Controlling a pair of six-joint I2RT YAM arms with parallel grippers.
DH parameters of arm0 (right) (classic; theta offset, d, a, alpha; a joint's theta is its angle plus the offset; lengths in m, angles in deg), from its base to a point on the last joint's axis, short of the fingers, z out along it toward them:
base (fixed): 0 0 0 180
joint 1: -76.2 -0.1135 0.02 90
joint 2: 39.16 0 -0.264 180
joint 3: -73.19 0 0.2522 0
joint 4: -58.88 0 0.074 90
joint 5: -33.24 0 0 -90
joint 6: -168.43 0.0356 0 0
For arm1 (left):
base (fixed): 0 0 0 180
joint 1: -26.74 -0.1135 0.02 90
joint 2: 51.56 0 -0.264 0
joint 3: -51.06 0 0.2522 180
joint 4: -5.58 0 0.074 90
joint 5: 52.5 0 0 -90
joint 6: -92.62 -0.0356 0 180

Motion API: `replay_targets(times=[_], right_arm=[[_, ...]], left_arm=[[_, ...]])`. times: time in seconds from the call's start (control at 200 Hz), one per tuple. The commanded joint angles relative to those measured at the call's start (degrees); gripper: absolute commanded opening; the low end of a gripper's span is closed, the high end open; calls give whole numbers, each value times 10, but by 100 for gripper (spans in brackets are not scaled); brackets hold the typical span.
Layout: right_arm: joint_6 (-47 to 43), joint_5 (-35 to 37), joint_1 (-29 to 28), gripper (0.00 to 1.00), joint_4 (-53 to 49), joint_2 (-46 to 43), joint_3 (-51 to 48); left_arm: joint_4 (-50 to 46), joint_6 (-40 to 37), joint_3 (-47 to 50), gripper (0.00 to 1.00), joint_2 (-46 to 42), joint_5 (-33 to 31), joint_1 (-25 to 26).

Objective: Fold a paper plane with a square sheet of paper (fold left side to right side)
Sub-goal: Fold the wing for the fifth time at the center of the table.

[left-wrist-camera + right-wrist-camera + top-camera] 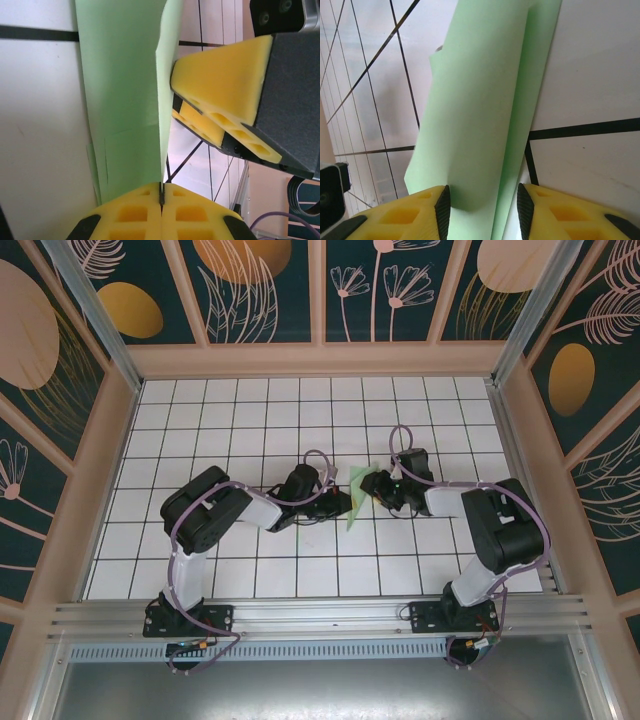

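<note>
**Left gripper [161, 195] clamped on the square sheet of paper [125, 90]**

Closest to my left wrist lens, two yellow foam pads sit pressed flat together. They are blocky, with hollow cells moulded into them, and the paper's thin edge runs straight into the seam between them. The sheet is pale green, matte and unmarked. It stretches from that pinch as a long panel with a second layer showing along one side and a faint crease low down.

Just beside it sits the right gripper [175, 102], with wedge-shaped foam pads on dark housings. From its own wrist camera, its fingers [405, 215] stand a narrow gap apart, and a soft rounded roll of the paper fills that gap. The roll touches the dark edge of the left-hand finger. I cannot tell whether these pads actually press the sheet.

From overhead, the paper lies folded between the two grippers, near the middle of the table [250, 410]. The tabletop is glossy white tile with thin black grid lines.
</note>
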Motion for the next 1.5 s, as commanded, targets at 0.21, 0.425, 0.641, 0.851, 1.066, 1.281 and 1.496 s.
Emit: replay_targets(times=[0.21, 0.425, 0.641, 0.851, 1.066, 1.281, 1.496], right_arm=[[-37, -16, 35, 65, 36, -47, 2], [-18, -21, 34, 70, 35, -14, 33], [-21, -16, 28, 70, 21, 23, 59], [-20, -20, 25, 70, 26, 42, 71], [-21, -18, 16, 70, 20, 60, 86], [-29, 4, 13, 70, -25, 80, 105], [-55, 32, 7, 70, -96, 108, 134]], left_arm=[[4, -18, -10, 0, -2, 0, -4], [3, -15, -12, 0, 1, 3, -5], [-3, -15, -13, 0, 0, 3, -5], [-6, -15, -14, 0, -1, 5, -5], [-7, -14, -15, 0, 0, 7, -4], [-15, -18, -16, 0, -3, 6, -4], [-72, -52, -32, 0, -11, -3, -6]])
